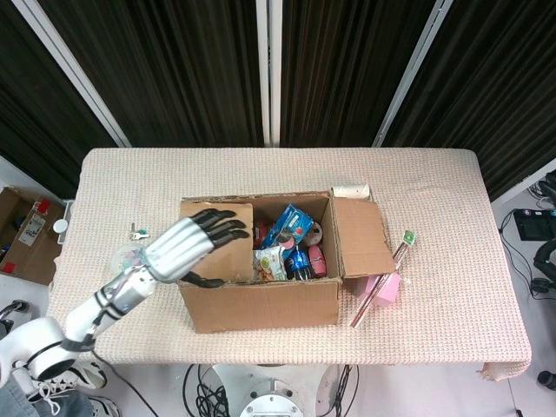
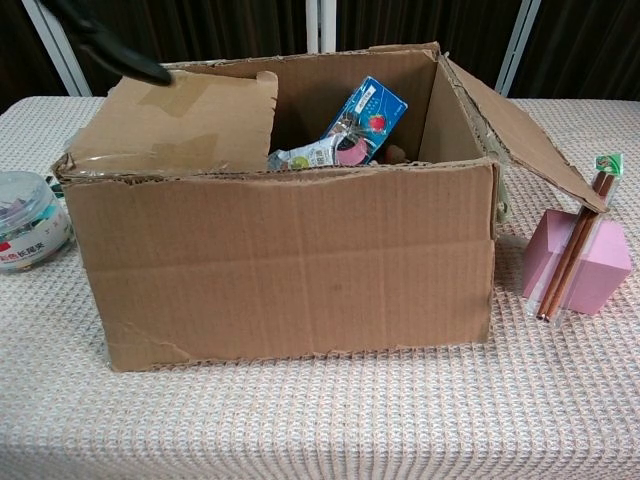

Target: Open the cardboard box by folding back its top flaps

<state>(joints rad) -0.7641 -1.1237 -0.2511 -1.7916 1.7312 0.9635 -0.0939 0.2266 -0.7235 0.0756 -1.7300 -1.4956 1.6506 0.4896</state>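
The brown cardboard box [image 1: 261,265] sits at the middle of the beige woven table [image 1: 452,287], nearer its front edge. Its right flap [image 1: 363,236] is folded outward, sloping down over a pink block [image 2: 580,262] with brown chopsticks [image 2: 570,262]. The left flap [image 1: 228,256] lies flat over the box's left half. The robot's left hand [image 1: 187,246], white-backed with black fingers spread and holding nothing, hovers above that flap. Coloured packets [image 1: 291,239] fill the uncovered half. The right hand is partly in sight at the right edge.

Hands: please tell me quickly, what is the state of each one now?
Left hand: open, fingers spread above the closed left flap, holding nothing.
Right hand: partly in view at the right edge.
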